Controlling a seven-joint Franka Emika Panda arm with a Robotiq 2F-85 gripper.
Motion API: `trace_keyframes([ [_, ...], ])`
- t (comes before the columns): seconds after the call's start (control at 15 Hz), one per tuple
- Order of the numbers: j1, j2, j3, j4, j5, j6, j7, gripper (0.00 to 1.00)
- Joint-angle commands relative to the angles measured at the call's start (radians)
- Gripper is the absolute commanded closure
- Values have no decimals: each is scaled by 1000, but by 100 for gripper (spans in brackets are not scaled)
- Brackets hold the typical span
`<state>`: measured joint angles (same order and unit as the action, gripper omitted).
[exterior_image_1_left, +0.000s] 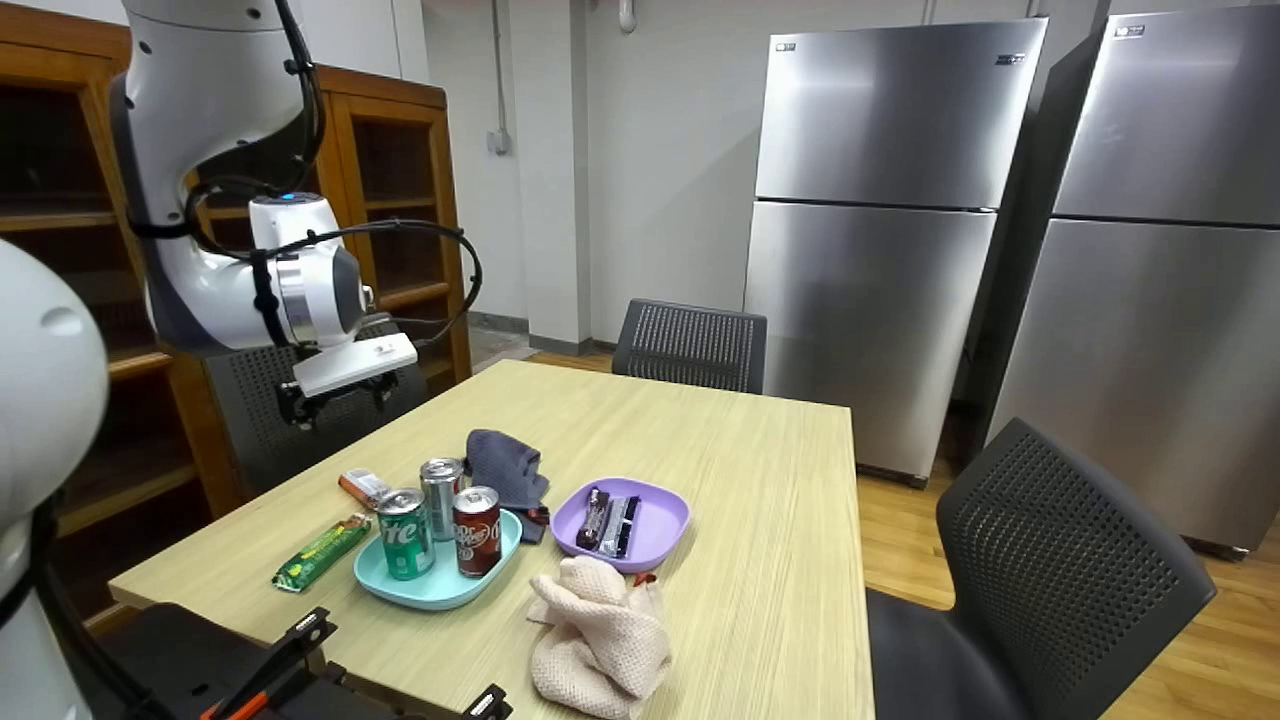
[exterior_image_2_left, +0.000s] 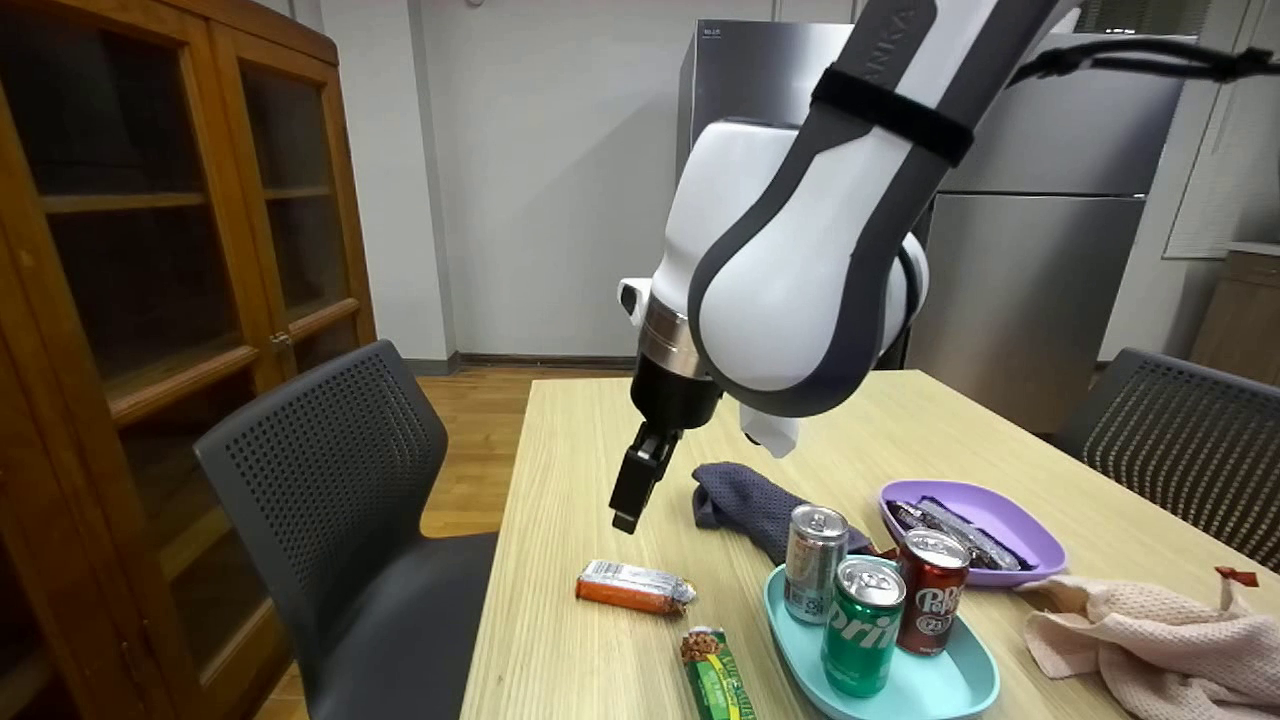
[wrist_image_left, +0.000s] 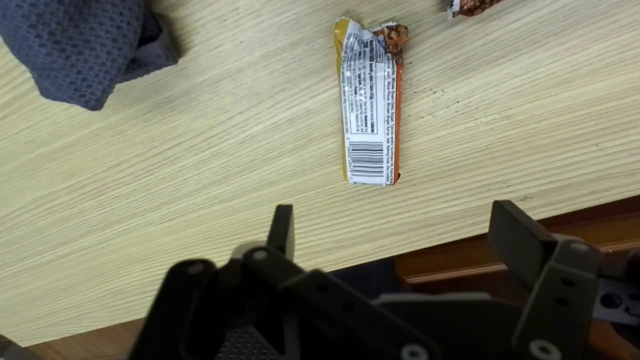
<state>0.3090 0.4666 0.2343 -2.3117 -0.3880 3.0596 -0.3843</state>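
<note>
Bar (wrist_image_left: 370, 110) lies on the table (wrist_image_left: 200, 200), barcode (wrist_image_left: 366, 157) up; "Whole Grain Oats" and "Calories" can be read in its fine print (wrist_image_left: 367, 87). The gripper (wrist_image_left: 393, 215) hangs near it, fingers (wrist_image_left: 281, 230) spread wide. On the blue tray (exterior_image_2_left: 935, 688) stand a green can (exterior_image_2_left: 863, 635) showing part of "Sprite", a red can (exterior_image_2_left: 932, 595) marked "Dr Pepper" and a silver can (exterior_image_2_left: 815, 565) whose writing is too small to read.

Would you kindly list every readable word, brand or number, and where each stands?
"prit": green can
"Dr Pepper": red can
"ANKA": arm
"Whole Grain Oats, Sugar": orange bar
"Calories": orange bar
Too small or blurred: green bar, silver can, fridge badges, orange bar's remaining print.
</note>
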Motion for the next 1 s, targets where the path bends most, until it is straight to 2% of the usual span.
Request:
trace_keyframes([
  [0.0, 12, 57, 6, 93, -20, -82, -25, 0],
  [0.53, 17, 184, 10, 235, -22, -167, -64, 0],
  [0.93, 17, 280, 12, 312, -24, -189, -87, 0],
])
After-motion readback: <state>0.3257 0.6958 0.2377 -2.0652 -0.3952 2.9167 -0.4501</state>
